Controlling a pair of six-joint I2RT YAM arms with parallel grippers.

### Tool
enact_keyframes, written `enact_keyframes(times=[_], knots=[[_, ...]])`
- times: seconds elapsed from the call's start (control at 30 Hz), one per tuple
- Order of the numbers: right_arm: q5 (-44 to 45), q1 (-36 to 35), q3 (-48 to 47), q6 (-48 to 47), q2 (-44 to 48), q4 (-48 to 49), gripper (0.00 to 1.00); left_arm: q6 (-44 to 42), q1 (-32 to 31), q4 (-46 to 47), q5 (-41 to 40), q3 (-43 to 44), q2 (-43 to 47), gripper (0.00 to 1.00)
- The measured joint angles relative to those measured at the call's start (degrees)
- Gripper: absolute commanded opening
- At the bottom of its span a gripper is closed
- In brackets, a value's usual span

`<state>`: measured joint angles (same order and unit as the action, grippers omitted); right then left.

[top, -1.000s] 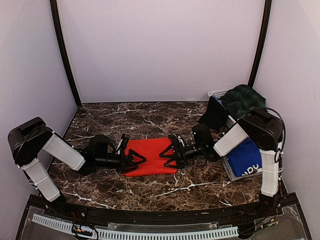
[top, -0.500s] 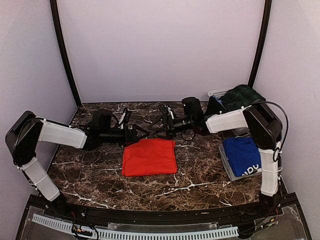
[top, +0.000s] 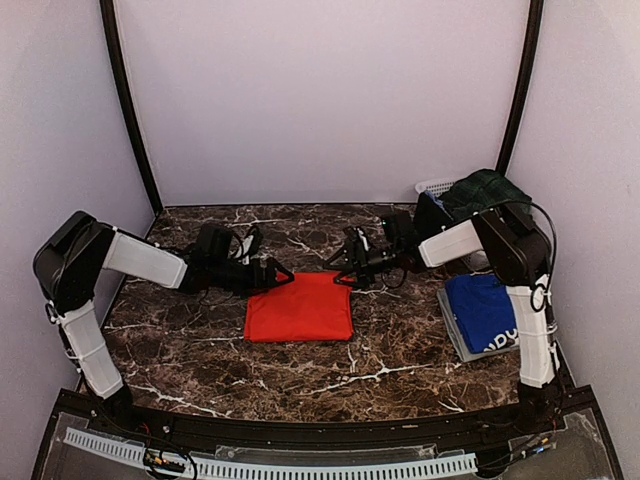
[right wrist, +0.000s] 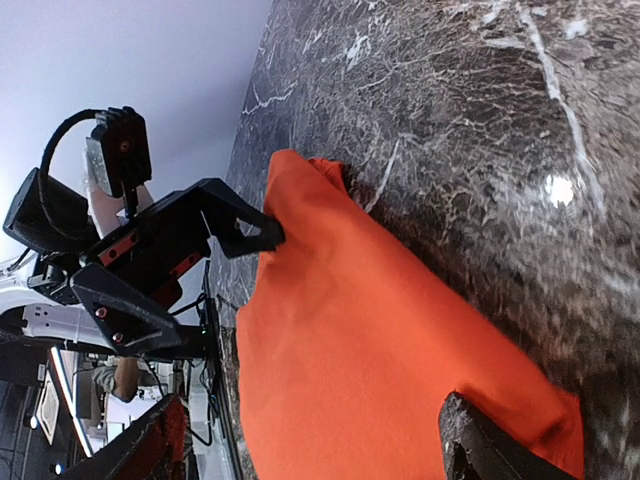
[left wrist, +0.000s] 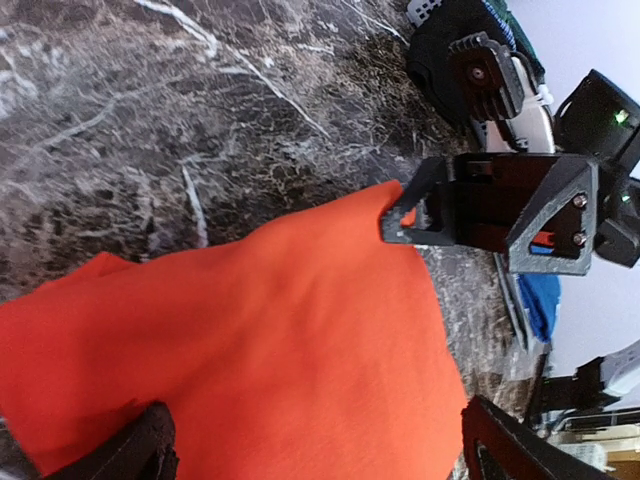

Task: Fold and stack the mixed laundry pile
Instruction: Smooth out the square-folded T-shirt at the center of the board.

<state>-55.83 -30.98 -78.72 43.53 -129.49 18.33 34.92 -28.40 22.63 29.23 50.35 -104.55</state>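
Observation:
The bright red-orange T-shirt (top: 298,308) lies folded flat in a rectangle at the table's middle. My left gripper (top: 275,278) is open at its far left corner, and my right gripper (top: 342,272) is open at its far right corner. In the left wrist view the shirt (left wrist: 250,330) lies between my spread jaws (left wrist: 320,440), and the right gripper's fingertip (left wrist: 400,215) touches the shirt's corner. In the right wrist view the shirt (right wrist: 380,340) lies between my open jaws (right wrist: 320,430). A royal blue T-shirt (top: 485,308) lies folded on the right.
The blue shirt rests on a flat grey tray (top: 455,338) at the right edge. Behind it a white slotted basket (top: 435,187) holds a dark green tartan skirt (top: 487,195) and a black garment (top: 430,225). The walls stand close around the marble table (top: 200,350).
Both grippers left the shirt's sides, moved past its far edge, and have come back down to its far corners. The shirt stays folded in nearly the same place.

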Motion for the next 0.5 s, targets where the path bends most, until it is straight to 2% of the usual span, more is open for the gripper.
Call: enact_keyframes(times=[0.13,0.23,0.37,0.5], knots=[[1.49,0.66,4.92,-1.77,8.94,-4.87,0.80,-7.91,-1.46,-11.28,-7.61,1.03,9.35,0.99],[3.02,0.68,8.22,-3.98,18.84,-8.39,0.79,-15.19,-6.45,-17.92,-14.36,4.15,15.80,0.97],[5.16,1.27,12.68,-6.25,27.78,-10.05,0.78,-24.72,-17.33,-22.45,-21.51,8.79,18.75,0.80],[7.13,3.04,19.98,-7.06,30.91,-12.07,0.78,-33.18,-24.94,-24.55,-28.15,9.81,16.06,0.68]])
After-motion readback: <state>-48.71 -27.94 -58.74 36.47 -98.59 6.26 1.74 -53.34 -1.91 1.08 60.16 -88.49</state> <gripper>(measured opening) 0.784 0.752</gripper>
